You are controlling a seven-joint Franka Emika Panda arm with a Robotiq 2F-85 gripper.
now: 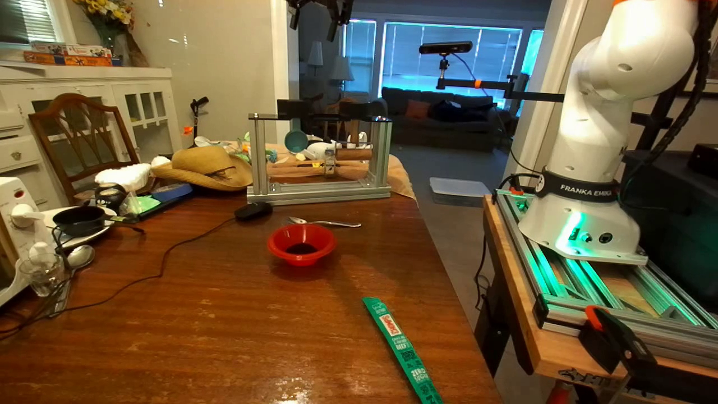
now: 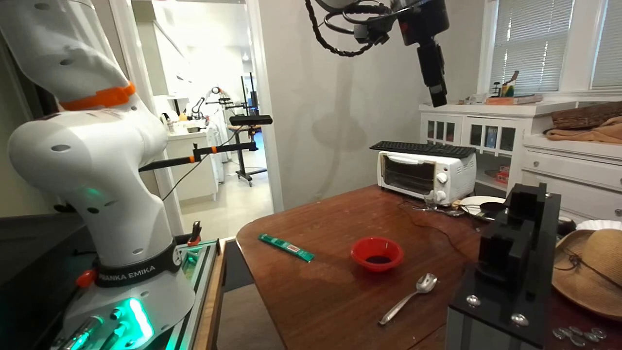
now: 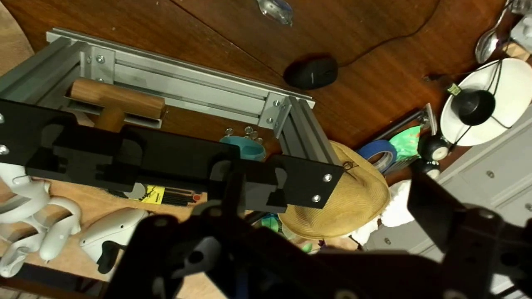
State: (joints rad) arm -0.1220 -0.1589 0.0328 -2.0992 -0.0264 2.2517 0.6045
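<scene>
- So, in an exterior view: gripper point(image 1: 312, 32) hangs at the top of the picture, high up over the counter point(image 1: 168, 336), fingers point(image 1: 334, 25) spread apart.
- Same view: metal frame point(image 1: 320, 193) stands close to the counter edge facing the robot point(image 1: 586, 140). Straw hat point(image 1: 210, 168) lies farther in from that edge, right beside the frame; can't tell if they touch.
- Same view: red bowl point(image 1: 302, 258) sits well in from the robot-side edge, spoon point(image 1: 336, 224) lies between bowl and frame, black mouse point(image 1: 253, 211) is near the frame's foot.
- In an exterior view: gripper shows edge-on, so finger spacing can't be read there. Green packet point(image 2: 286, 248) lies by the rounded counter corner on the robot side. Toaster oven point(image 2: 423, 177) stands at the far corner, away from the robot, black keyboard point(image 2: 423, 148) on top.
- Wrist view: fingers stand wide apart. Frame's black top plate point(image 3: 178, 153) runs behind one of them, hat shows in the gap. These two look nearest the gripper; can't judge clearance.
- Wrist view: wooden T-shaped tool point(image 3: 118, 99) shows through the frame, blue tape roll point(image 3: 380, 146) lies just beside the hat, white plate point(image 3: 515, 87) with small black pan point(image 3: 474, 107) on it sits near the counter edge away from the robot.
</scene>
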